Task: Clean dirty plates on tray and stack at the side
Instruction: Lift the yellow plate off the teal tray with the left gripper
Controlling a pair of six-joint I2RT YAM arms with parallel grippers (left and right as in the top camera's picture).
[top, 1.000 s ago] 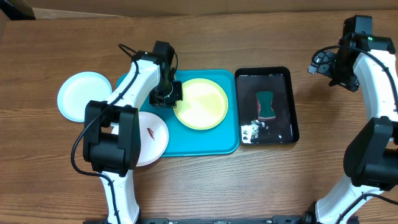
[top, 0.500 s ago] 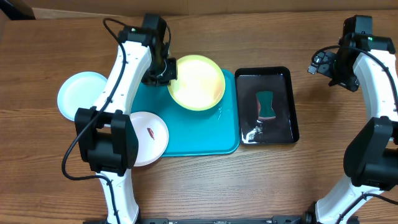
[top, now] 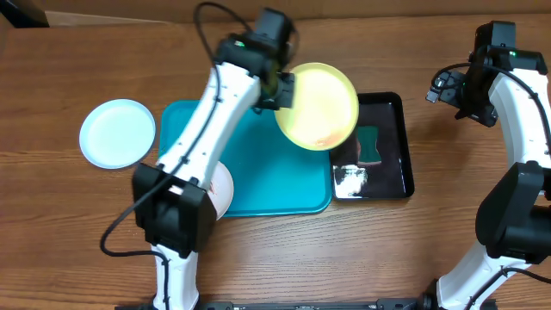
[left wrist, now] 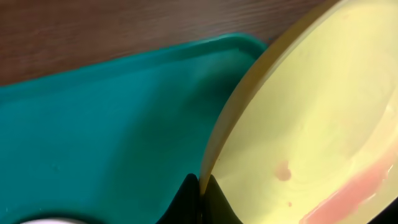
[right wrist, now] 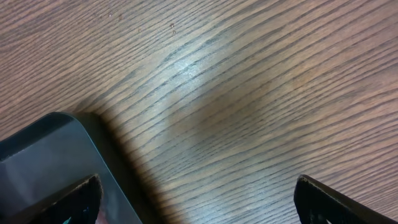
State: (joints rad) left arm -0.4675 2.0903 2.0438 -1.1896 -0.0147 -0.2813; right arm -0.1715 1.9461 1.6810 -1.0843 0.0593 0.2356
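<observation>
My left gripper (top: 281, 89) is shut on the rim of the yellow-green plate (top: 317, 106), which hangs tilted above the right edge of the turquoise tray (top: 258, 172) and the black tray's left side. In the left wrist view the fingertips (left wrist: 200, 190) pinch the plate (left wrist: 311, 118) edge, and a pinkish smear (left wrist: 348, 193) shows on its face. A white plate (top: 225, 191) lies at the tray's front left, mostly hidden by my left arm. The pale mint plate (top: 118, 132) rests on the table left of the tray. My right gripper (right wrist: 199, 199) is open over bare wood.
A glossy black tray (top: 394, 168) stands right of the turquoise one, holding a teal sponge (top: 372, 146) and white glare (top: 350, 178). Its corner (right wrist: 43, 155) shows in the right wrist view. My right arm (top: 516, 103) stands at the table's right edge.
My left arm has lifted the yellow-green plate off the turquoise tray and carried it right, tilting it over the black tray's left side. The right arm has not moved.
</observation>
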